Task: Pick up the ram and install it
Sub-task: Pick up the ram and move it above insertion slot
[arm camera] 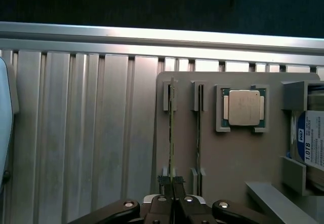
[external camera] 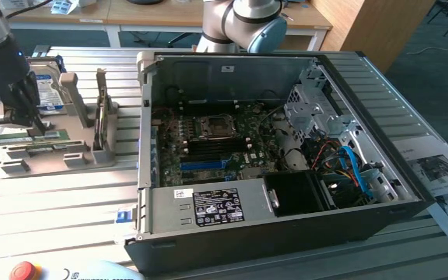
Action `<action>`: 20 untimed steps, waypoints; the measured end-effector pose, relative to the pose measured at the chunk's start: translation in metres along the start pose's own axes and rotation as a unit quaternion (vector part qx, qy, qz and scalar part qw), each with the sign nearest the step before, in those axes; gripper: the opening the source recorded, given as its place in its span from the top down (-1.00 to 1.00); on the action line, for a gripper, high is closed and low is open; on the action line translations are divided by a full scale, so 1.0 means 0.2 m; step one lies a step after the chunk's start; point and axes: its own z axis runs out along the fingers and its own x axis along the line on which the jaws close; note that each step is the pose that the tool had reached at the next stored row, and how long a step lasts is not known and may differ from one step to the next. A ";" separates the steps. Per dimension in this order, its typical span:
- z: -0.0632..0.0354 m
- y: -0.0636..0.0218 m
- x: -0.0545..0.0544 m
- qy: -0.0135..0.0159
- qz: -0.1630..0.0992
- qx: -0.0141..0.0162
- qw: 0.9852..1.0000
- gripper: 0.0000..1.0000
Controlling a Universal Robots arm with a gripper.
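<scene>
Pinching the long, thin green circuit-board ram [arm camera: 172,127]
My claw [arm camera: 172,182] is clamping narrowly near the middle; it's probably light, stiff and fragile.

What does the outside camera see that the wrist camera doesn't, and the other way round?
The exterior view has the open computer case, its motherboard, a silver power supply and a red button. The wrist view has a square processor chip sitting in the grey tray, and the end effector shut on the ram, seen edge-on. Both share the ram, the tray, the blue-labelled hard drive and the slatted table.
</scene>
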 end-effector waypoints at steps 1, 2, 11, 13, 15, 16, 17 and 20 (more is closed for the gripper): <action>-0.012 0.000 0.00 0.000 0.000 0.000 1.000 0.76; -0.022 0.000 0.00 0.000 0.000 0.000 1.000 0.76; -0.110 -0.002 0.00 0.001 0.000 0.000 1.000 0.76; -0.126 -0.002 0.00 0.001 0.000 0.000 1.000 0.76; -0.143 -0.002 0.00 0.001 0.000 0.000 1.000 0.76; -0.151 -0.002 0.00 0.001 0.000 0.000 1.000 0.76; -0.159 -0.002 0.01 0.001 0.000 0.000 1.000 0.76; -0.189 -0.002 0.01 0.002 0.000 0.000 1.000 0.76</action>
